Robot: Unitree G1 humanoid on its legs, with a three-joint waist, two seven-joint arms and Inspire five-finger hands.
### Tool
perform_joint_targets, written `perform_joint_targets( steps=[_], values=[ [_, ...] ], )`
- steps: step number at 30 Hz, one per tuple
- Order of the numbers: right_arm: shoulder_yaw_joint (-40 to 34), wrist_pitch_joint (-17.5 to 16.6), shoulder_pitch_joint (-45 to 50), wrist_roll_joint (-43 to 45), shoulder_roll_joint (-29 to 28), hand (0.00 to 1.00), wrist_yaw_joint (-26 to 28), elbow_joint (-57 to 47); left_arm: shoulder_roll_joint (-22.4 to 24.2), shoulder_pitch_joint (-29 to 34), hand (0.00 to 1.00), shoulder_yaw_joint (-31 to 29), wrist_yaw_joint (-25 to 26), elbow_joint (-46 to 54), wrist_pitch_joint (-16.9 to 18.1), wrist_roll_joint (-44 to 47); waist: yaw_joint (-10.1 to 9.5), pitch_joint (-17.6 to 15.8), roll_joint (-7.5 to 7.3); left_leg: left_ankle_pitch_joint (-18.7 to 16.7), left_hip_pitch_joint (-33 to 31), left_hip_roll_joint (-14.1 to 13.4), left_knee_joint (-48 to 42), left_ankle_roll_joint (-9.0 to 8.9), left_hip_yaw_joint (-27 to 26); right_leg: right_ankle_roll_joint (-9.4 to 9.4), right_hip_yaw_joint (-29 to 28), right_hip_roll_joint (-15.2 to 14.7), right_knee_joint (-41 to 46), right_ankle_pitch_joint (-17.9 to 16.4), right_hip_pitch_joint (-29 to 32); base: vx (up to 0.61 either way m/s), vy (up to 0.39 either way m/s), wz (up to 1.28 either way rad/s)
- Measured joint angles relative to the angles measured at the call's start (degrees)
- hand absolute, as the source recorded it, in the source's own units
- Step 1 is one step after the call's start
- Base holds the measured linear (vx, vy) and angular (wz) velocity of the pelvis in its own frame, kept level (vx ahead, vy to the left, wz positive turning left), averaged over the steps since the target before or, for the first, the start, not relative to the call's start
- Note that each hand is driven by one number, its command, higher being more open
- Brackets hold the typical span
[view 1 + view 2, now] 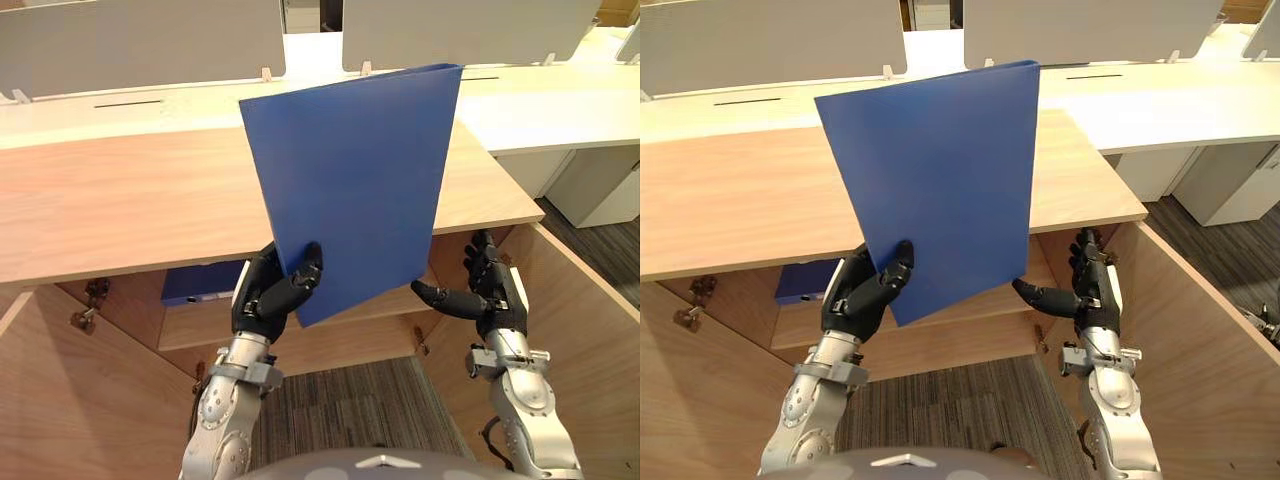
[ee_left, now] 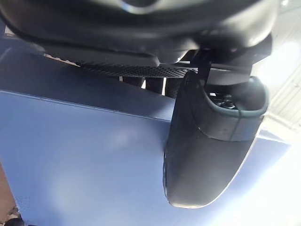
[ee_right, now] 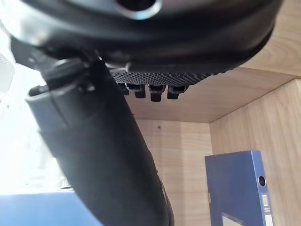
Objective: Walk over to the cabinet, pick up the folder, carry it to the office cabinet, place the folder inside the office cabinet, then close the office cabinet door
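Left hand (image 1: 272, 292) pinches the blue folder (image 1: 355, 180) by its lower corner, upright before the open cabinet (image 1: 120, 200), ready for shelving; right hand (image 1: 490, 288), fingers straight, steadies its edge, perhaps just touching.

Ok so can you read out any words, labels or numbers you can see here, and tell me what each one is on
Blue folder, pinched in the left robot hand: plain cover, no text.
Blue binder standing inside the cabinet: small labels low on it, too blurred to read.
No other readable words, numbers or signs.
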State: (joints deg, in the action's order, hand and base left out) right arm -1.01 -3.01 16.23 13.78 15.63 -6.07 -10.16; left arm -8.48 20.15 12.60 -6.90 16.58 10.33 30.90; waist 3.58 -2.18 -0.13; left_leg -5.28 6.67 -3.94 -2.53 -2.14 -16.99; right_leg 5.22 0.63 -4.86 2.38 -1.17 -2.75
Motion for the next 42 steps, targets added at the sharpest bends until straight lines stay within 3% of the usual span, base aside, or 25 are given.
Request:
perform_joint_targets(
  steps=[7, 21, 35, 37, 40, 42],
  values=[
    [0.44, 0.52, -0.67, 0.04, 2.77, 1.0, 2.38, 0.39, -0.69, -0.02, 0.0, 0.02, -1.12, 0.02, 0.01, -0.05, 0.0, 0.08, -0.05, 0.02, -1.0, -0.2, -0.8, -0.02, 0.07, -0.21, 0.04, 0.12, 0.11, 0.4, 0.66, -0.03, -0.008, 0.0],
    [0.67, 1.77, -1.34, -0.25, 2.96, 1.0, 5.4, 1.01, -1.93, -0.33, 0.0, -0.04, -2.6, 0.03, 0.01, -0.15, -0.02, 1.51, -0.31, 0.12, -1.88, -0.31, -1.45, -0.07, -0.15, -0.33, -0.46, 0.18, 0.12, 1.07, 1.49, -0.01, -0.003, -0.01],
    [-1.55, 1.74, -0.29, -4.99, -7.36, 1.0, 6.4, -1.95, 0.03, -1.26, 0.0, -2.26, -2.22, 0.06, 0.29, -2.34, -0.02, 1.99, -0.5, 0.08, -1.72, -0.17, -1.58, -0.03, -1.38, 0.04, -1.98, 0.16, 0.12, 1.45, 2.0, -0.01, -0.003, -0.05],
    [-2.88, -0.05, -0.25, -5.01, -8.33, 1.0, 7.14, -7.5, 0.05, -1.64, 0.0, -2.32, -1.98, 0.06, 0.29, -2.85, 0.01, 2.0, -0.51, 0.02, -1.67, -0.16, -1.71, 0.07, -1.58, 0.2, -2.24, 0.15, 0.12, 1.6, 2.02, -0.02, -0.002, -0.06],
    [-5.32, -6.87, -2.18, -5.3, -10.02, 1.0, 7.25, -16.25, 0.0, -1.84, 0.0, -2.28, -1.83, 0.06, 0.28, -4.58, 0.16, 2.37, -1.07, -0.07, -1.56, -0.11, -1.95, 0.21, -1.9, 0.28, -2.55, 0.06, 0.1, 1.78, 2.0, -0.03, 0.003, -0.06],
    [-7.0, -9.67, -3.82, -5.41, -11.39, 1.0, 7.13, -18.71, 0.0, -2.25, 0.0, -2.28, -1.6, 0.06, 0.28, -4.61, 0.15, 2.81, -1.73, -0.1, -1.5, -0.09, -2.04, 0.25, -2.23, 0.32, -2.8, 0.01, -0.15, 2.03, 1.96, -0.04, 0.006, -0.07]
  ],
)
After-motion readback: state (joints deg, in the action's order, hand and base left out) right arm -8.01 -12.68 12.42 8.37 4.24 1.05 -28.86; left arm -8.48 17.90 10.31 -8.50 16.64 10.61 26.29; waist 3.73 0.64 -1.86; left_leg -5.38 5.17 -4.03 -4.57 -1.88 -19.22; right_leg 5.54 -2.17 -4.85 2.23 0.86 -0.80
